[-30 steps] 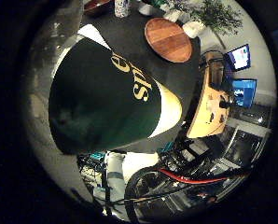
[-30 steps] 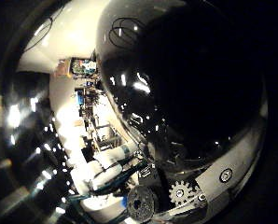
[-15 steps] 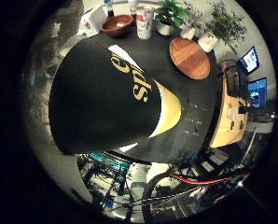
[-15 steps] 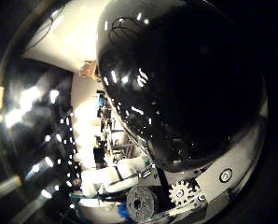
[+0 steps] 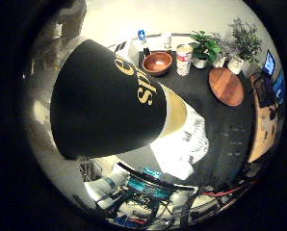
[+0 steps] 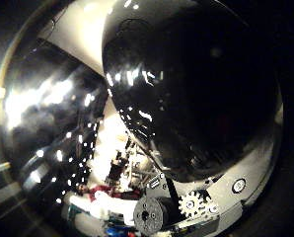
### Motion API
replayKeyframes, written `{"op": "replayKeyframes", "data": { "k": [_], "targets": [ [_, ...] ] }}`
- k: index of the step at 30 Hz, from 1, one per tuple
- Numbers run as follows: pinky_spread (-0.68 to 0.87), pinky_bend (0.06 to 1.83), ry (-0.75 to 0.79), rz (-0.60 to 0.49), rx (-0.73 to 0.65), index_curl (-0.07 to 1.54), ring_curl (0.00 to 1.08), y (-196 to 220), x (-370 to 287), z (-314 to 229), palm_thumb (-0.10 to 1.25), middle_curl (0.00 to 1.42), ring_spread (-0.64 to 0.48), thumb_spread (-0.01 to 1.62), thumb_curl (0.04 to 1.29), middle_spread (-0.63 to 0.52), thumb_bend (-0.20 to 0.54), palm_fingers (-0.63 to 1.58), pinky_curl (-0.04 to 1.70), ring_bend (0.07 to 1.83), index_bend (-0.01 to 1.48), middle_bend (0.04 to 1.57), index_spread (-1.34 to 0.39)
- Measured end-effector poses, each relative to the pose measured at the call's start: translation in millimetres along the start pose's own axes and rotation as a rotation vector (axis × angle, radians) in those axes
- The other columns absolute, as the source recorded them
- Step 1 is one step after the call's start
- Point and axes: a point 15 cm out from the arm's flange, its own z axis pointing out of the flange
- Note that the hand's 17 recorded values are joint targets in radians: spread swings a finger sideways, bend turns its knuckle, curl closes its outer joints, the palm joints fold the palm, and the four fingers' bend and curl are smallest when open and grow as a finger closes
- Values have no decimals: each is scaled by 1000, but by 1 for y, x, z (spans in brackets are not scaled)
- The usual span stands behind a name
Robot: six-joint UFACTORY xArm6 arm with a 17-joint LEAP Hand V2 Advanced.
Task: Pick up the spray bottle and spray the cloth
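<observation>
Bottle body fills the little-finger side palm view: the dark green, cone-shaped plastic spray bottle with gold lettering and a yellow band (image 5: 110,101) sits hard against the palm, lifted clear above the dark tabletop (image 5: 220,125). That closeness suggests it is gripped and carried, yet no fingers show around it here, so how far the hand (image 6: 186,207) is closed I cannot tell. Past the bottle's yellow band lies the crumpled white cloth (image 5: 182,144), spread on the tabletop and well below the bottle; the bottle seems held over it so the spray can fall there, though the nozzle is not visible. Further along the tabletop's far edge stand a round brown wooden bowl (image 5: 157,62), a pale printed can (image 5: 184,58), three small potted green plants (image 5: 206,48), and a flat round wooden board (image 5: 226,85). In the thumb side view the glossy bottle wall blocks the centre and right, with the room showing on the left and the hand's geared base at the bottom.
</observation>
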Motion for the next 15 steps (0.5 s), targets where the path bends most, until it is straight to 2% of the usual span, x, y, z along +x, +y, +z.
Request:
{"op": "replayKeyframes", "data": {
  "k": [15],
  "targets": [
    [-238,1085,-163,30,38,731,592,25,13,54,968,622,-162,1216,644,-107,-11,1194,1109,1472,1176,1358,-210]
  ]
}}
